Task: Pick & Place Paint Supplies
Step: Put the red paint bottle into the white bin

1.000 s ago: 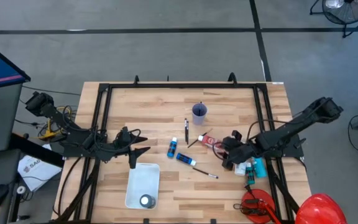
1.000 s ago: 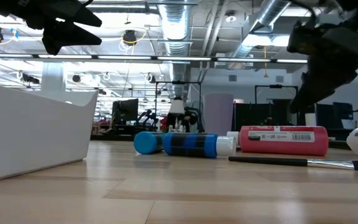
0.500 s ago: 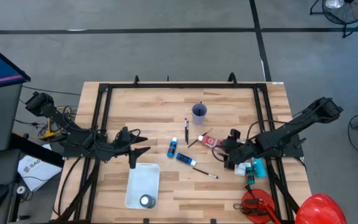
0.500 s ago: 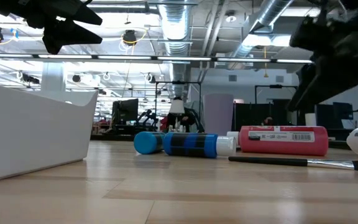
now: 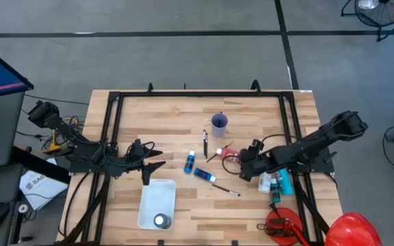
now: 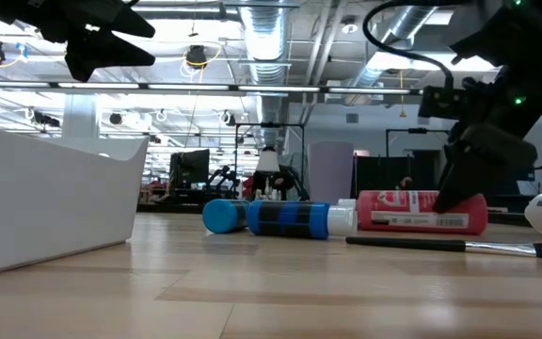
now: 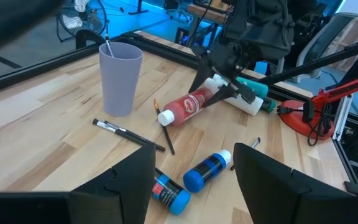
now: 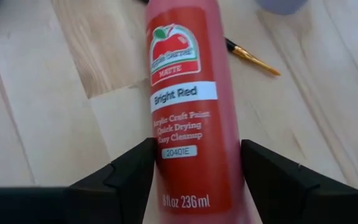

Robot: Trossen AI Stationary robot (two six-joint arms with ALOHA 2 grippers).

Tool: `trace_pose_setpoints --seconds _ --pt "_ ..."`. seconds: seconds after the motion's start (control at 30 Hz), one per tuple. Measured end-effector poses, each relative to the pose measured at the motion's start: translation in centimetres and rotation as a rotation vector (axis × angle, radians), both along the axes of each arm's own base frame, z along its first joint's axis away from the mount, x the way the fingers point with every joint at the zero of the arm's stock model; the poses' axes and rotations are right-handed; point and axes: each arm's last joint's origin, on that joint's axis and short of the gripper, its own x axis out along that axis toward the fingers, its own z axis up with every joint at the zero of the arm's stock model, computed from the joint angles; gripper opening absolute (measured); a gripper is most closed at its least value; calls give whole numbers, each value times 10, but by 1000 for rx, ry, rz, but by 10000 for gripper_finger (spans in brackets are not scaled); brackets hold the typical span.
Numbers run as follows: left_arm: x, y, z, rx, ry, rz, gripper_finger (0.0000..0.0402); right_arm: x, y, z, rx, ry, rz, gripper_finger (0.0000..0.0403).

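Wood table (image 5: 163, 109), red paint bottle (image 8: 188, 106) lying flat; right gripper (image 8: 194, 171) down over it, fingers parted either side, grip unclear. Left gripper (image 5: 157, 164) parted, empty, above white bin (image 5: 157, 202).

Red bottle (image 8: 190, 112) lying on wood table (image 8: 36, 112), right gripper (image 8: 194, 168) fingers open either side of it, brush (image 8: 250, 56) tip beside

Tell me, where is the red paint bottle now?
In the high view, the red paint bottle lies right of centre, between the right gripper's open fingers, below the grey cup.
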Motion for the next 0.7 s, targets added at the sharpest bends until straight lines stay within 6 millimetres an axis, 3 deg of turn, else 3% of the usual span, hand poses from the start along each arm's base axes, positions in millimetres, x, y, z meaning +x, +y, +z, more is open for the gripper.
trace_pose_setpoints --seconds 0.47,0.7 --pt "0 0 1 -7 -12 0 209 1 0 -6 8 28 13 224" --pt "0 0 1 -5 -12 -1 209 2 -1 -7 66 -3 -63 224"
